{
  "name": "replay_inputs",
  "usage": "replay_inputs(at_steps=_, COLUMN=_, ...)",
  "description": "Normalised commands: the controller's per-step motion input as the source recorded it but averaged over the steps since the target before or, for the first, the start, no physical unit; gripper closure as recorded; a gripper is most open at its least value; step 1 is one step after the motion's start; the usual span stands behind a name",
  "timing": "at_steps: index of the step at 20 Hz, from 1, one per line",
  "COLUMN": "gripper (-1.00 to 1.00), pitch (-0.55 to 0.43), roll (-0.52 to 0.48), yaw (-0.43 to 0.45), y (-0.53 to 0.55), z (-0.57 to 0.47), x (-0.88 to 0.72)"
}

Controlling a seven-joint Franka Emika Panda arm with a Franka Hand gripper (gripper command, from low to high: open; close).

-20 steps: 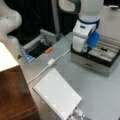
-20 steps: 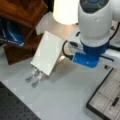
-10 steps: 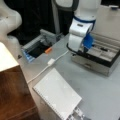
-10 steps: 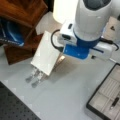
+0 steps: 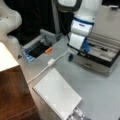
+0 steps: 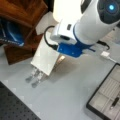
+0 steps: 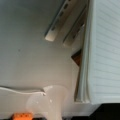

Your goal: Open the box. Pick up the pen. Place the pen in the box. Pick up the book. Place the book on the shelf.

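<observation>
Grey tabletop (image 5: 100, 95) is filling both front views. Lying open at 3 o'clock in a front view is the box (image 5: 100, 58) — the pen (image 6: 114, 102) is resting inside its lined tray. At 6 o'clock the book (image 5: 57, 94) is propped up on a stand beside the shelf (image 5: 12, 92). Hanging above the table between box and book is the gripper (image 5: 71, 57); how wide it is standing, I cannot tell.

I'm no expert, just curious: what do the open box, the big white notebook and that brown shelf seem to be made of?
The box looks like brushed metal: silver-grey sides, with a pale inner lining. The notebook seems paper or card, matte white with a spiral edge. The shelf looks like reddish-brown wood with visible grain.
</observation>
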Motion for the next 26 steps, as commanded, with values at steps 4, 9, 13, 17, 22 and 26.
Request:
replay_inputs(at_steps=4, gripper=-1.00, pitch=-0.040, roll=-0.386, yaw=0.120, y=-0.14, z=-0.22, x=-0.03)
replay_inputs(at_steps=9, gripper=-1.00, pitch=-0.039, roll=-0.363, yaw=0.056, y=-0.16, z=-0.29, x=-0.02)
replay_inputs(at_steps=13, gripper=-1.00, pitch=-0.031, roll=-0.380, yaw=0.028, y=-0.12, z=-0.24, x=-0.06)
replay_inputs(at_steps=17, gripper=-1.00, pitch=-0.025, roll=-0.400, yaw=0.031, y=-0.02, z=-0.18, x=-0.10)
replay_inputs(at_steps=22, gripper=-1.00, pitch=-0.042, roll=-0.458, yaw=0.056, y=0.02, z=-0.13, x=-0.09)
replay_inputs(at_steps=26, gripper=-1.00, pitch=-0.062, roll=-0.460, yaw=0.052, y=0.02, z=-0.17, x=-0.06)
